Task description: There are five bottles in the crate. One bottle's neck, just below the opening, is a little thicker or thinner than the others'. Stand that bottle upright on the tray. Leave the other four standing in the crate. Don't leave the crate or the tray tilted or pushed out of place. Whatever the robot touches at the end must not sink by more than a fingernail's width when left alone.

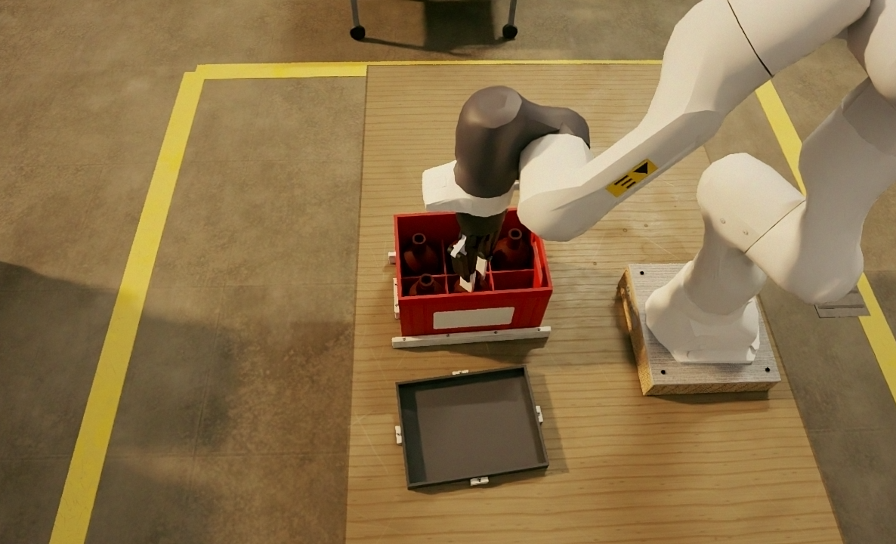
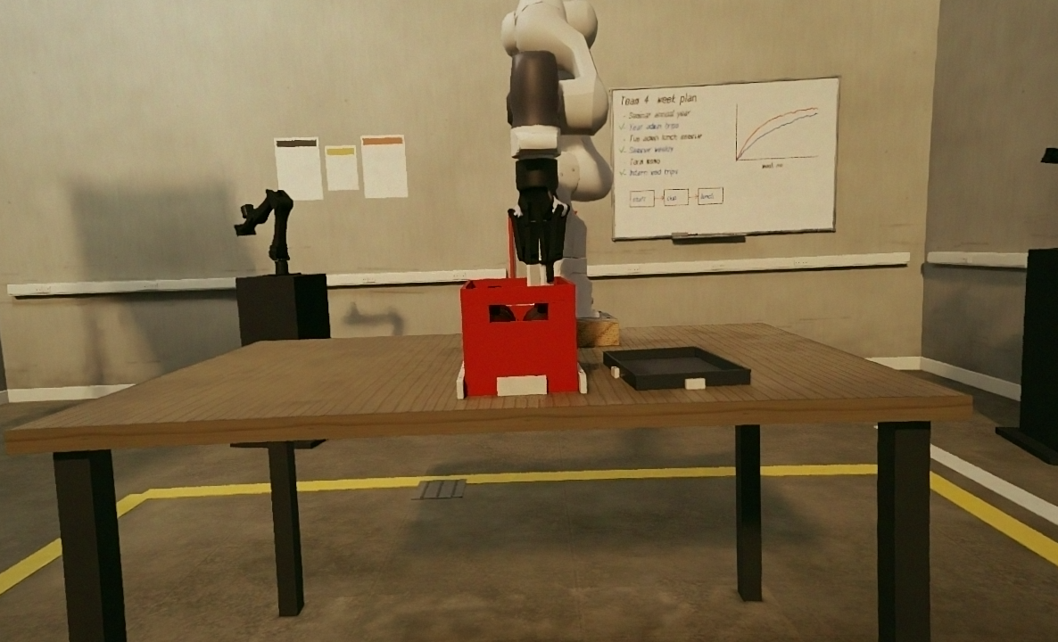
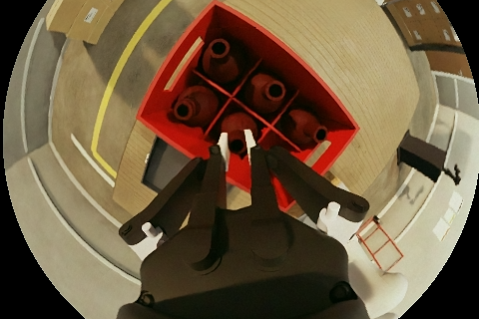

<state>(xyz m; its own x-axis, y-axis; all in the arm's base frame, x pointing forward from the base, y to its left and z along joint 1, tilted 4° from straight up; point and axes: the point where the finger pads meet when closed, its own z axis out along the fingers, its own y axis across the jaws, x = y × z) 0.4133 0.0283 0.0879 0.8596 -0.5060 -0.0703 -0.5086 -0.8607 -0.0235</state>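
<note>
Over the crate [image 1: 414, 314] [image 2: 516, 349] [image 3: 251, 24] in the top view, the claw [image 1: 475, 273] [image 2: 540, 275] [image 3: 237, 140] partly covers the middle front bottle [image 1: 460, 286] [image 3: 239, 124]; the tray [image 1: 478, 433] [image 2: 676, 366] [image 3: 171, 163] has open room inside its rim.

In the exterior view, the crate wall hides the fingertips' lower ends.

In the wrist view, that bottle's neck stands between partly closed fingers; whether they grip it, I cannot tell. All five bottles are in the crate, the odd neck indistinguishable.

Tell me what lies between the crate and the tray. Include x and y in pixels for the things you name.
A white rail [image 1: 471, 337] [image 2: 582, 379] along the crate [image 1: 418, 319] [image 2: 516, 351] [image 3: 299, 77], then wooden tabletop [image 1: 437, 360] [image 2: 197, 382] [image 3: 349, 10], then a small white block [image 1: 460, 372] [image 2: 615, 372] at the tray's [image 1: 474, 426] [image 2: 673, 366] [image 3: 172, 164] edge. The top view shows it.
</note>
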